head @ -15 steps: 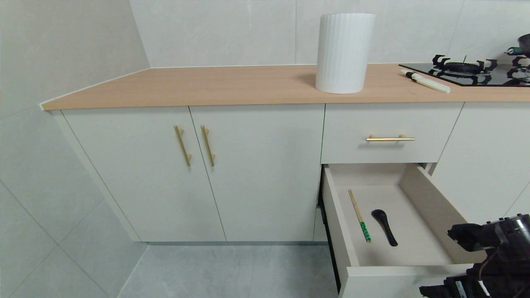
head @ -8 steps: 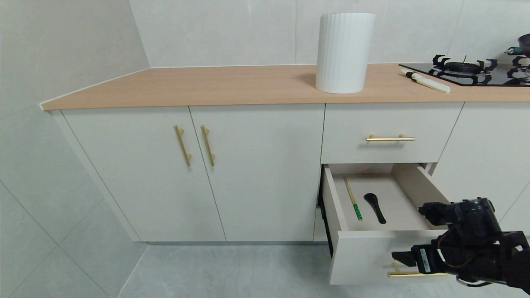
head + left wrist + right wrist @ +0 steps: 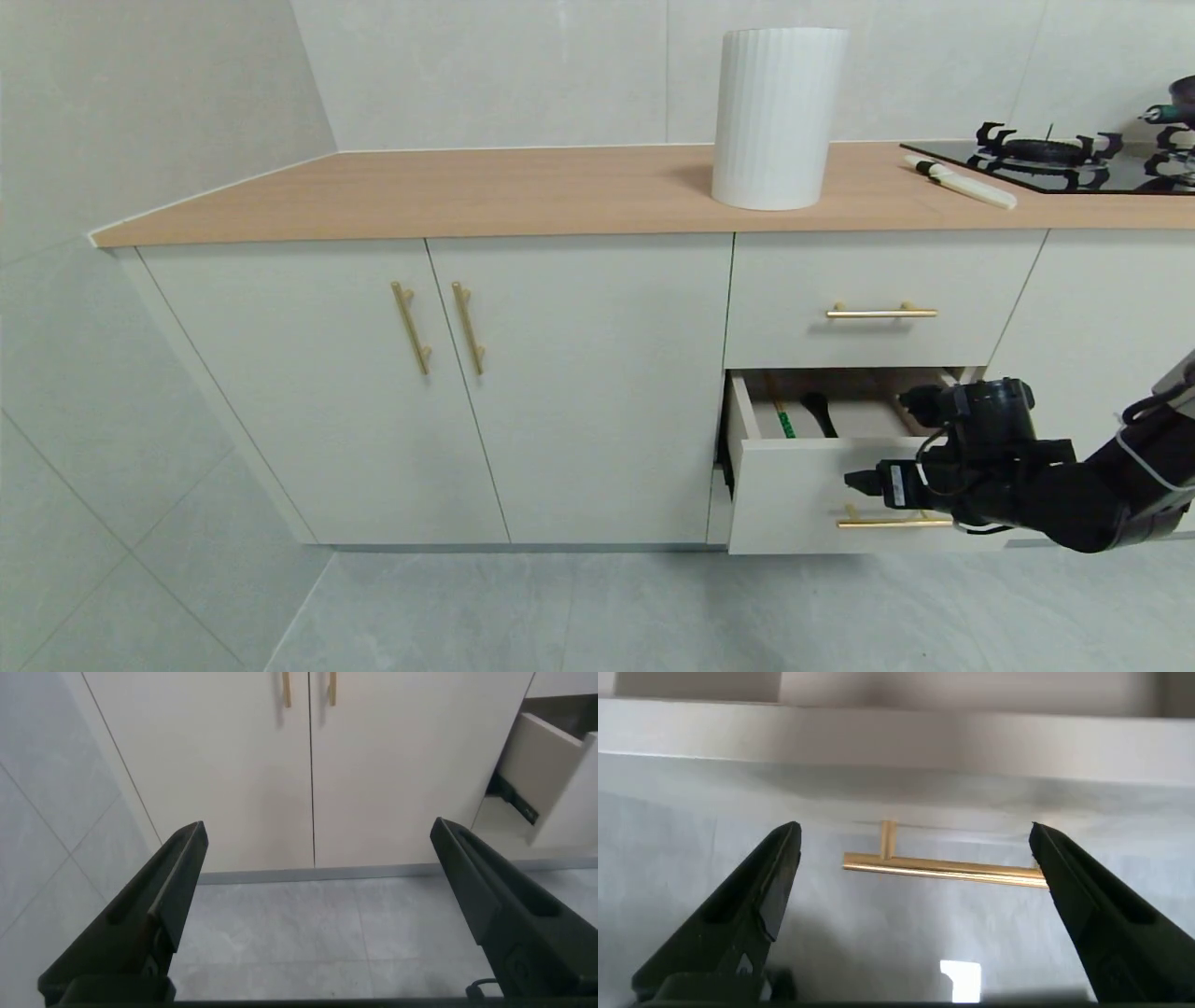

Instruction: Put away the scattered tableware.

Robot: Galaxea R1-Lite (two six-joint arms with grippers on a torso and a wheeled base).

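Two utensils stowed. Drawer (image 3: pixel 794 495), four o'clock in the head view, stands about half open. The right gripper (image 3: pixel 913 835), jaws spread astride the handle (image 3: pixel 892 523), faces its front, apparently to close it. Left gripper (image 3: pixel 318 833), jaws spread, points level. Chopsticks (image 3: pixel 782 420) and spoon (image 3: pixel 820 415) lie inside, at the drawer's eleven o'clock.

Your right gripper (image 3: pixel 868 483) has pushed the drawer (image 3: pixel 803 495) partway shut. The chopsticks (image 3: pixel 782 422) and spoon (image 3: pixel 820 413) now barely show above its front.
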